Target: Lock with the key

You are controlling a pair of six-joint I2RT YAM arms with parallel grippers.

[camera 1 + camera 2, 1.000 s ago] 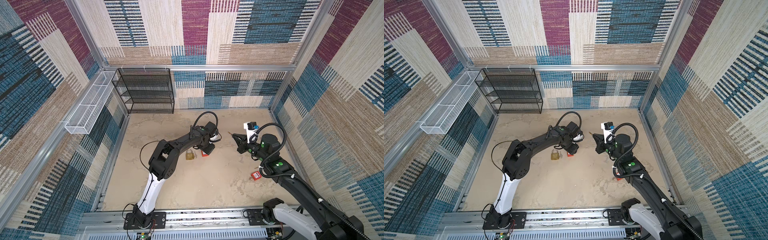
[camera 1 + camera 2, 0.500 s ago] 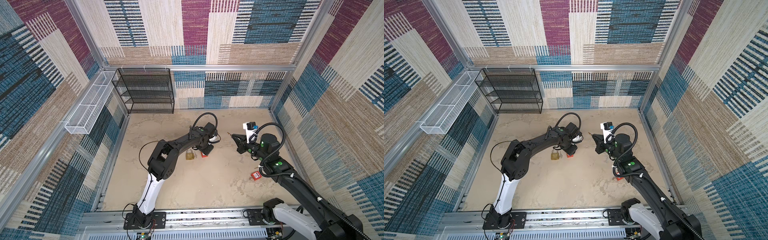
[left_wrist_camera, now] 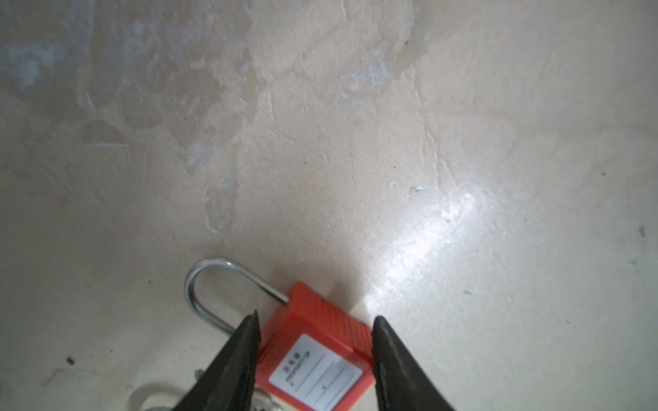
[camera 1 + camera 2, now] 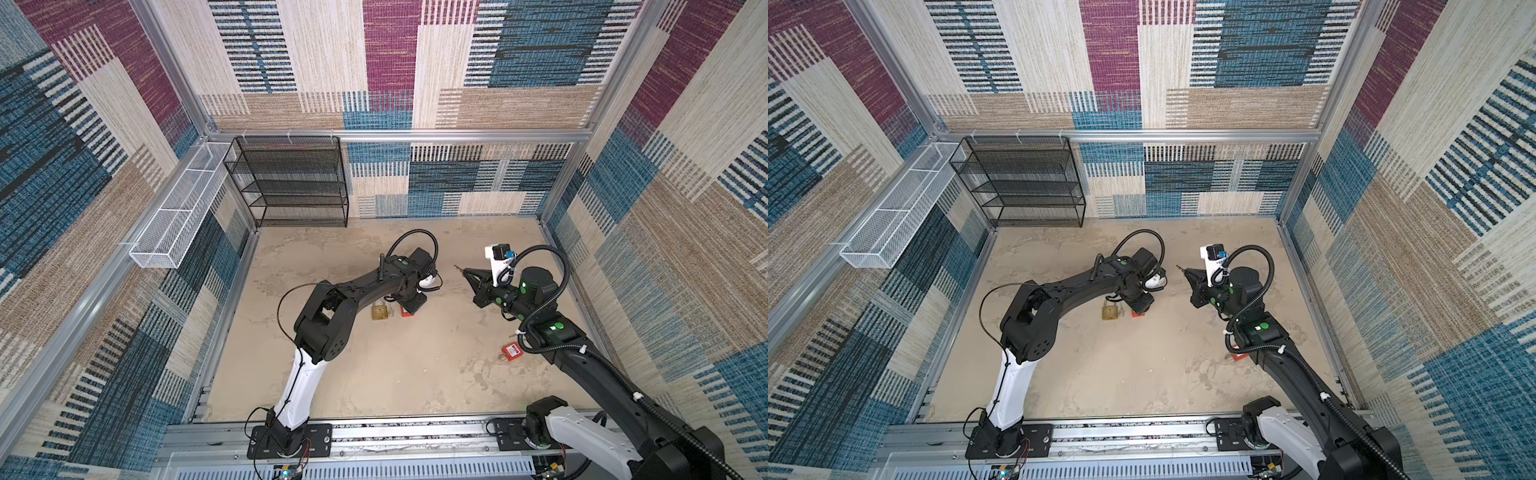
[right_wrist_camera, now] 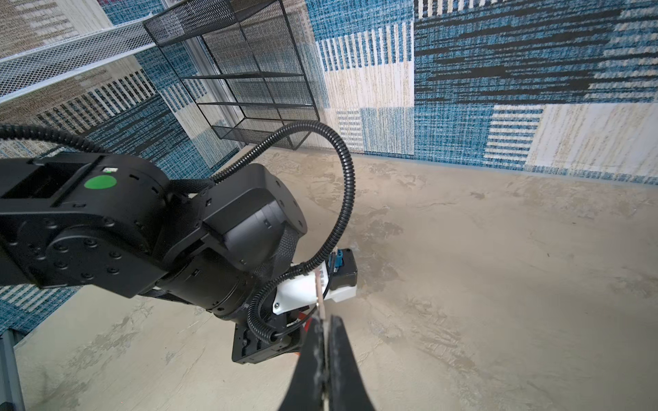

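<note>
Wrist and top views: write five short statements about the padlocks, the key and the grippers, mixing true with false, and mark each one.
1. The left gripper has its fingers on both sides of the red plastic padlock. True.
2. The right gripper is open and empty. False: it is shut on a thin metal key.
3. A brass padlock lies on the beige table beside the left gripper. True.
4. The key sits in a padlock's keyhole. False: it is held in the air, apart from every padlock.
5. A second red padlock rests on the black mesh shelf rack. False: it lies on the table by the right arm.
</note>
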